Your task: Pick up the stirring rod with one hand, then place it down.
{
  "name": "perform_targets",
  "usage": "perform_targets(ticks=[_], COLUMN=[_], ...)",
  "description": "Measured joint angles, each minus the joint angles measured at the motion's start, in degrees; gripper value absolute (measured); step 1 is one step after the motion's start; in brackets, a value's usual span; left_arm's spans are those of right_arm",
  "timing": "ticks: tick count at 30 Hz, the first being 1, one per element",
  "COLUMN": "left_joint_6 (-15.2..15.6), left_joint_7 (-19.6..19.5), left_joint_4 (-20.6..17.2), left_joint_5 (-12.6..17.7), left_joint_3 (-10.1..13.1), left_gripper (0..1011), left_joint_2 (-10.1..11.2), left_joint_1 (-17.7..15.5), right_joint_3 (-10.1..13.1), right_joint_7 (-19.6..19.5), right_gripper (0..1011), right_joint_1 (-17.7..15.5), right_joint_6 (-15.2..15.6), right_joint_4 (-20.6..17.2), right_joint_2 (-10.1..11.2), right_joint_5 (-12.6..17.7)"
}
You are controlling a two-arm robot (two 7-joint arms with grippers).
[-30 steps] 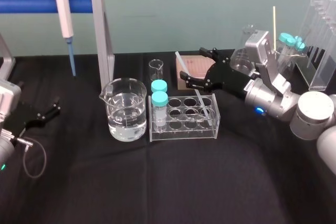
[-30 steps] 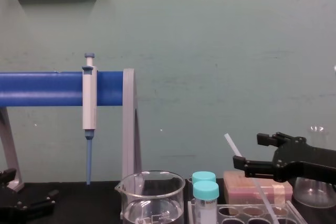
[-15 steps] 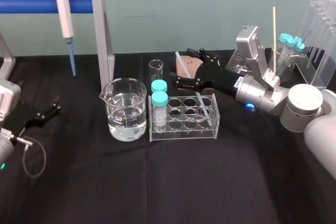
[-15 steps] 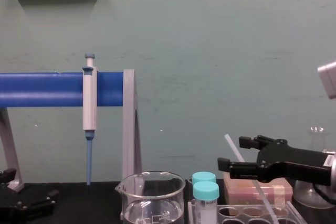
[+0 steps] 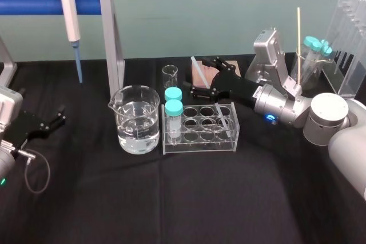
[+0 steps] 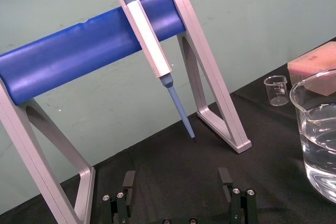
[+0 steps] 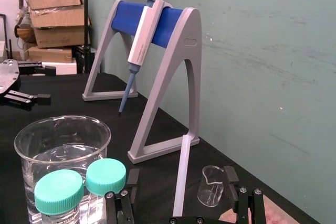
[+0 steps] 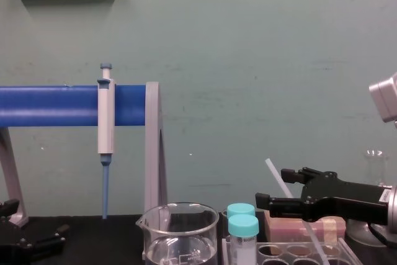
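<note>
In the head view, I am reaching my right gripper (image 5: 205, 76) in from the right of the frame. The forearm is lying low and nearly level, and the fingers are spread wide, one on each side of the stirring rod (image 5: 223, 118), not yet closing on it as far as I can tell. The stirring rod is leaning in the clear tube rack (image 5: 197, 144) at the centre of the frame, its foot down in the rack and its top slanting toward the upper left. My left gripper (image 5: 55, 118) is lying parked at the left edge. In the left wrist view, its fingers (image 6: 129, 182) are standing apart with nothing between them. In the right wrist view, the stirring rod (image 7: 182, 174) is rising up the middle of the frame between my two open right fingers, so I am lined up on its shaft. In the chest view, the right gripper (image 8: 271, 187) is sitting at the lower right, held flat, and the stirring rod (image 8: 275, 174) is slanting down through the gap at its fingertips. I am judging the rod to be light, stiff, smooth and probably brittle, so it may slip or swivel in a pinch. I am thinking the best hold is squarely across the bare shaft above the rack, with a gentle squeeze.
</note>
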Motion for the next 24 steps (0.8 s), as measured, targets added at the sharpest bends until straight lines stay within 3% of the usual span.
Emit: perform_targets(ticks=[24], left_joint_6=[0.00], left_joint_7=[0.00], left_joint_4=[0.00], left_joint_5=[0.00], left_joint_3=[0.00], left_gripper=[1000], left_joint_2=[0.00], left_joint_1=[0.00], right_joint_3=[-0.21], right_joint_7=[0.06], right_gripper=[980], right_joint_1=[-0.03], right_joint_6=[-0.28], right_joint_4=[-0.16], right_joint_2=[0.09], right_joint_5=[0.17])
